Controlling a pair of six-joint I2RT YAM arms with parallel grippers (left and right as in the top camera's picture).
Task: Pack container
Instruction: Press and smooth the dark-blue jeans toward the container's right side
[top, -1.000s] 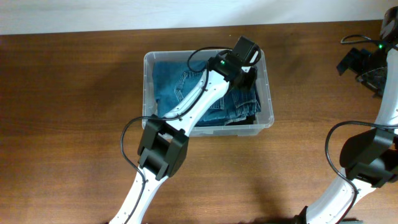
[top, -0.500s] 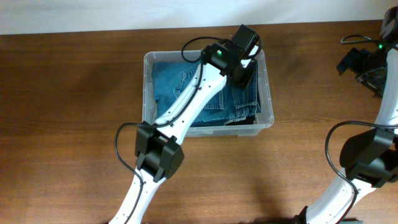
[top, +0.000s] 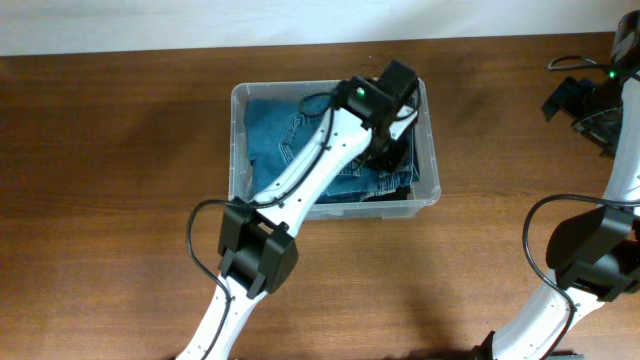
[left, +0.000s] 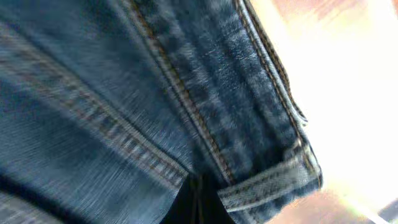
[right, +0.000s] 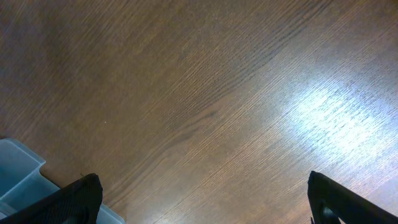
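Overhead, the clear rectangular plastic container (top: 236, 150), long axis nine-to-three, is being reached into at its three o'clock end by the nearer left gripper (top: 397, 140); left wrist: its closed fingertips (left: 196, 202) are being pressed onto blue denim jeans (left: 124, 93); right wrist: the right gripper (right: 202, 186) is being seen spread wide, well apart.

A dark brown, wood-grained tabletop (top: 120, 200) carries one clear plastic container (top: 236, 140), standing flat toward the far edge near mid-width; bare wood shows on every side of it
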